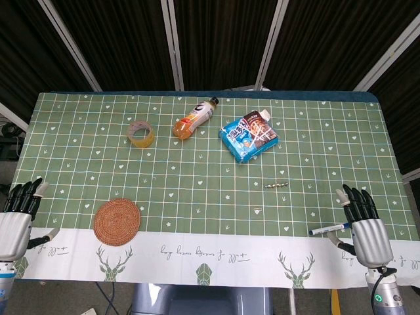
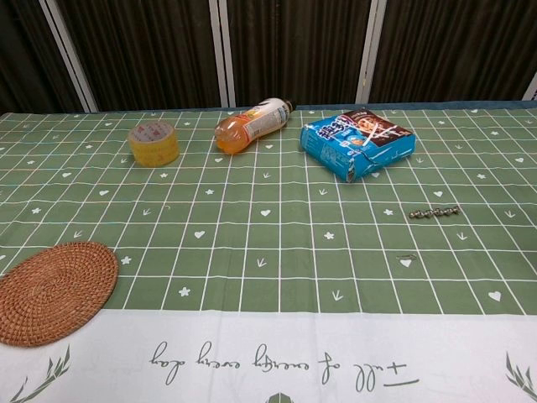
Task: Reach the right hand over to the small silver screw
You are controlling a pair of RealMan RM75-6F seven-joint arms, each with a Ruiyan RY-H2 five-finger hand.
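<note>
The small silver screw (image 1: pixel 276 185) lies flat on the green checked cloth, right of the table's middle; the chest view shows the screw (image 2: pixel 434 212) as a thin threaded bar. My right hand (image 1: pixel 364 223) rests at the table's front right edge, fingers straight and apart, holding nothing. It is well to the right of the screw and nearer the front. My left hand (image 1: pixel 18 216) sits at the front left edge, fingers extended, empty. Neither hand shows in the chest view.
A blue pen (image 1: pixel 328 230) lies just left of my right hand. A tiny pale item (image 1: pixel 257 210) sits in front of the screw. Further back are a blue snack bag (image 1: pixel 249 135), an orange drink bottle (image 1: pixel 194 119) and a tape roll (image 1: pixel 140 134). A woven coaster (image 1: pixel 117 222) is front left.
</note>
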